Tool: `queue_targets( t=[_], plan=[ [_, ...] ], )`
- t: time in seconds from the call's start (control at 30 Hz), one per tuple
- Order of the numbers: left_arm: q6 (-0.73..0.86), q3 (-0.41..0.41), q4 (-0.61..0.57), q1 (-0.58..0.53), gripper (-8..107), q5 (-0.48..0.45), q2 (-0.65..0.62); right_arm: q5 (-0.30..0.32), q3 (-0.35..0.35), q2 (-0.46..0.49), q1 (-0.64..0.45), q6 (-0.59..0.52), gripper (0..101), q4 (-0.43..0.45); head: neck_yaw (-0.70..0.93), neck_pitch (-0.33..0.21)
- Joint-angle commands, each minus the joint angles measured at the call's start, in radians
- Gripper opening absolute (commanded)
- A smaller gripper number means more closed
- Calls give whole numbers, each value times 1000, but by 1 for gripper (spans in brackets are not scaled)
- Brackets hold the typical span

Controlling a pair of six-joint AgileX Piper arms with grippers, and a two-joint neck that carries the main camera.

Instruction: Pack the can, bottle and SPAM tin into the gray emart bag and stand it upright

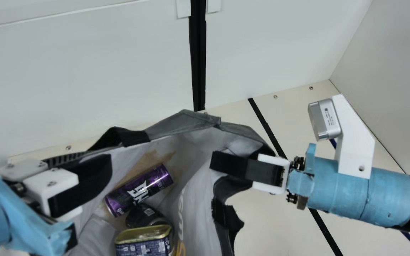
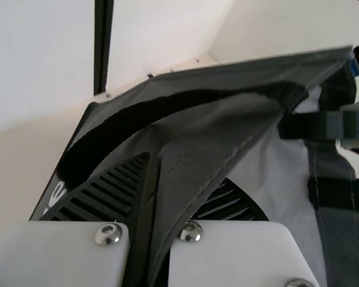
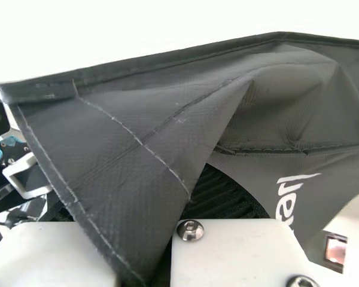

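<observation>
Three things lie inside the gray fabric emart bag point(image 1: 198, 209): a purple cylindrical metal can point(image 1: 139, 190), a dark rounded bottle point(image 1: 146, 215) and a blue, gold-topped SPAM tin point(image 1: 142, 241). Left claw point(image 1: 96, 159) and right claw point(image 1: 215, 160) each pinch its fabric.

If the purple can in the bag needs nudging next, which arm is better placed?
Probably left: the left gripper looks nearer the can than the right gripper, though both pinch the bag.
</observation>
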State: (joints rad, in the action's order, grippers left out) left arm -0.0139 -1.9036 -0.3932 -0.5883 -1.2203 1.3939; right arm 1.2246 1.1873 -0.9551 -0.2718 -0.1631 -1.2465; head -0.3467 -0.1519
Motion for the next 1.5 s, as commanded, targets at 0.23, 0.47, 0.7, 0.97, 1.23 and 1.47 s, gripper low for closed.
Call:
queue_targets(
  t=[0.23,0.47,0.7,0.97,1.23,1.47],
  plan=[
    [42,-2,-68,26,-8,0,50,-5,74,-56,5,34,0,72,-2,-23],
    [105,-34,-138,70,-8,0,145,-5,83,-141,7,-5,0,146,-2,-23],
    [174,-115,-216,129,-8,0,272,-5,88,-253,-9,-114,0,170,-2,-23],
    [238,-218,-259,163,-8,33,416,-5,126,-388,-15,-270,0,111,-2,-23],
    [267,-319,-252,165,-8,68,539,-5,188,-515,4,-396,0,26,-2,-23],
    [260,-404,-224,165,-8,93,624,-15,232,-596,33,-449,0,-5,-2,-23]
  ],
)
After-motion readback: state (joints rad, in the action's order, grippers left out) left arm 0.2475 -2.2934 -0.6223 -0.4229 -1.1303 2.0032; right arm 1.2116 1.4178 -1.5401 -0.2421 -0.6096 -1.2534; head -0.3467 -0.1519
